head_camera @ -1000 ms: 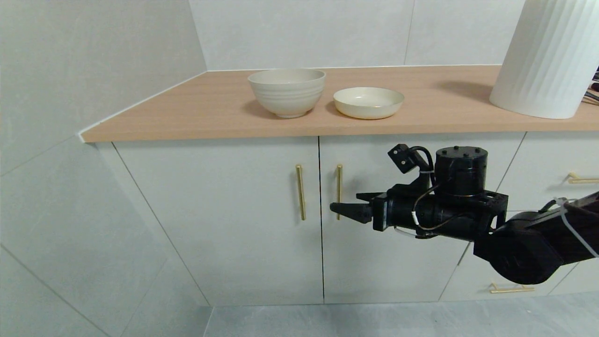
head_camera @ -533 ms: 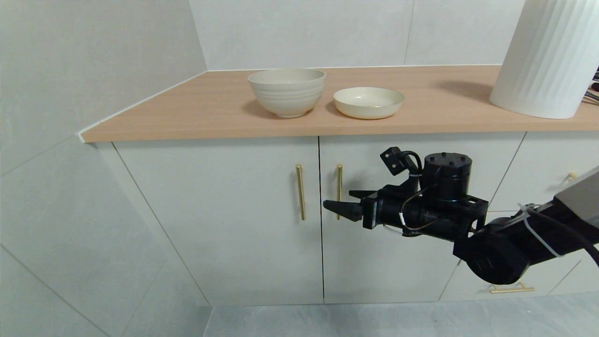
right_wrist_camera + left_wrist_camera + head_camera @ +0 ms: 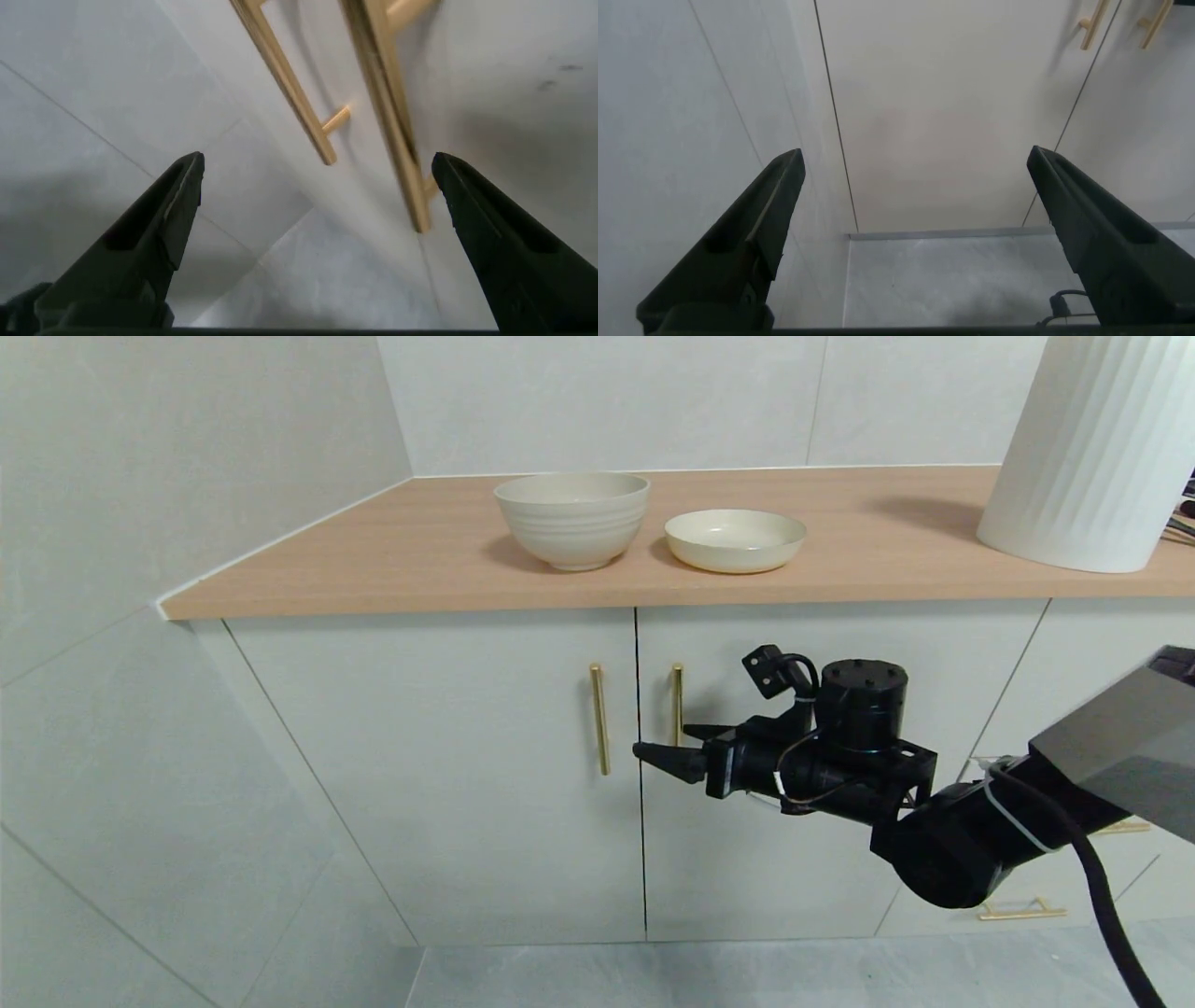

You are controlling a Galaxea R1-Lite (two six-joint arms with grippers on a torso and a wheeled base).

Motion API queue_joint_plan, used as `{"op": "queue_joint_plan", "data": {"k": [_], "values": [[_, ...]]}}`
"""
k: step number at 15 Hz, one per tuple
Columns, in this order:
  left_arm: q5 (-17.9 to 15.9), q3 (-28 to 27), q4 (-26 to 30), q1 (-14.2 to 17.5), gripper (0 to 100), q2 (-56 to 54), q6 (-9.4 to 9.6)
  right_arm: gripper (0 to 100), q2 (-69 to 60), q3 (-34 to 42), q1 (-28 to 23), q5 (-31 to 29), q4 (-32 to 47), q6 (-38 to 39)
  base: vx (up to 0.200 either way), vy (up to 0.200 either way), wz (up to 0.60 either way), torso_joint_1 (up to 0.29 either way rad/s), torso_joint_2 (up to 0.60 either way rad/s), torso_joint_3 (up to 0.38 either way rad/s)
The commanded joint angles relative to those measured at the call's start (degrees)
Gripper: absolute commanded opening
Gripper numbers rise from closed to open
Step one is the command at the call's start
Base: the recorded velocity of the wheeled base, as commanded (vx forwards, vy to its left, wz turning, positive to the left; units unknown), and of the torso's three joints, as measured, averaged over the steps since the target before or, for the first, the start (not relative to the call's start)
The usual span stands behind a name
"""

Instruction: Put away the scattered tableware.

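The left gripper (image 3: 915, 247), fingers apart, faces the cabinet's foot, the right gripper (image 3: 674, 745), fingers also apart, is close at the right door's handle (image 3: 677, 691), and beyond on the counter (image 3: 392, 560) the bowl (image 3: 572, 518) stands just beside the plate (image 3: 736, 539).

Counter (image 3: 420, 560): you see matt wood grain.
Bowl (image 3: 571, 523): on the counter, smooth cream glaze, faintly ribbed.
Dish (image 3: 736, 539): on the counter, glossier.
Handles (image 3: 599, 719): under the counter, brass-coloured metal.
Doors (image 3: 448, 784): smooth, matt.
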Motion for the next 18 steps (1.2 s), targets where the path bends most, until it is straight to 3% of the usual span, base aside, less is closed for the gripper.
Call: {"op": "queue_joint_plan", "data": {"k": [1,6,11,18], "values": [[0.01,0.00,-0.02,0.01,100,0.00,0.02,100,0.88,-0.22,0.78,-0.02,-0.83,0.52,0.000,0.000,0.00,0.000,0.00,0.000],[0.01,0.00,-0.02,0.01,100,0.00,-0.07,100,1.84,-0.22,2.01,-0.10,-2.59,1.48,0.000,0.000,0.00,0.000,0.00,0.000],[0.01,0.00,-0.02,0.01,100,0.00,-0.07,100,0.26,0.92,2.89,0.25,-4.96,7.20,0.000,0.000,0.00,0.000,0.00,0.000],[-0.08,0.00,-0.02,0.01,100,0.00,-0.07,100,-8.00,12.17,5.00,3.94,-7.51,7.28,0.000,0.000,0.00,0.000,0.00,0.000]]}}
